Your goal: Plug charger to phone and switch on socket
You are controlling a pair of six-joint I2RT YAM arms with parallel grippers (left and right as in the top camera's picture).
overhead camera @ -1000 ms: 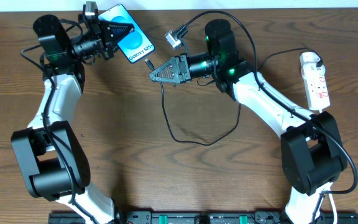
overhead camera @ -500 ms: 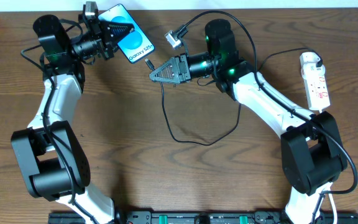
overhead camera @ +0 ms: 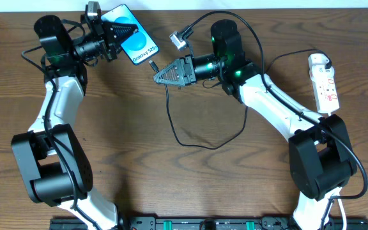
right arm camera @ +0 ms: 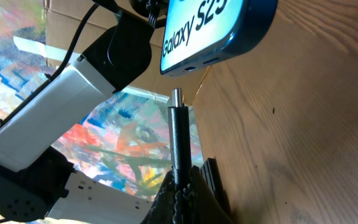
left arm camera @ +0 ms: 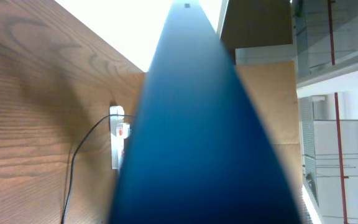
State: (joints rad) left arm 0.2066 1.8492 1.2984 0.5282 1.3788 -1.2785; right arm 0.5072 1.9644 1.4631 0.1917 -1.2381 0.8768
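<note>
Charger plug (right arm camera: 176,134) is clamped in my right gripper (overhead camera: 159,76), tip just short of the phone (overhead camera: 143,46) port at 11 o'clock. My left gripper (overhead camera: 131,30) is closed on the phone. Not plugged in yet. Socket (overhead camera: 325,82) at 3 o'clock, untouched, switch step pending.

Overhead: bright, even light, sharp, faint shadows on table (overhead camera: 171,185). Left wrist: phone (left arm camera: 197,137) a blue blur; blown-out white at 12 o'clock. Right wrist: charger plug (right arm camera: 178,143) crisp, screen glaring at 12 o'clock, backdrop soft.

The lit phone (overhead camera: 136,42) tilts at the tabletop's far edge, the charger plug (right arm camera: 176,96) just short of it. The white socket (overhead camera: 325,84) lies by the right edge.
</note>
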